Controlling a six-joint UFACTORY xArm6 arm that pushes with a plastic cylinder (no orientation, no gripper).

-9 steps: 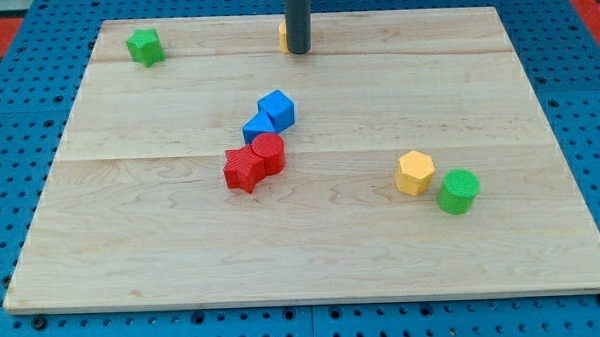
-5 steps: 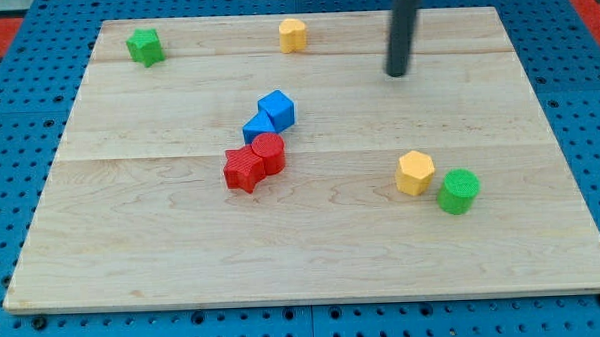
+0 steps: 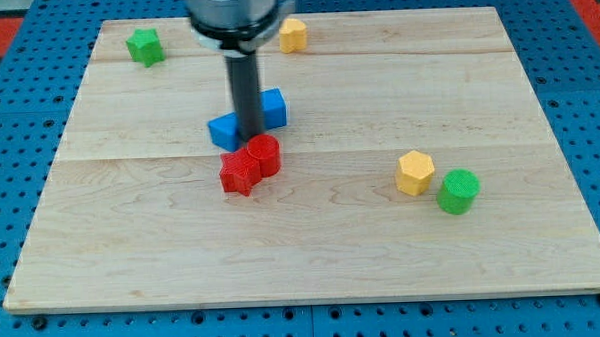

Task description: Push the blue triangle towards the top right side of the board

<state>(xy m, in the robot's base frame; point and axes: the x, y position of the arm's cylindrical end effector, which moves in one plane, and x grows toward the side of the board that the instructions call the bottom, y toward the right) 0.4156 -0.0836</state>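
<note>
The blue triangle (image 3: 222, 131) lies near the board's middle, just left of my rod. A blue cube (image 3: 274, 107) sits just right of the rod, partly hidden by it. My tip (image 3: 247, 141) is down on the board between the two blue blocks, touching or nearly touching the triangle's right side. Directly below the tip are a red cylinder (image 3: 264, 153) and a red star (image 3: 240, 174), pressed together.
A green star (image 3: 145, 46) sits at the top left and a yellow block (image 3: 292, 34) at the top middle. A yellow hexagon (image 3: 415, 172) and a green cylinder (image 3: 459, 191) sit together at the right. The wooden board (image 3: 538, 100) lies on a blue pegboard.
My rod swung from the top middle to the upper right, then down to the middle between the blue blocks. The blue triangle slid left, away from the cube. The red blocks shifted slightly.
</note>
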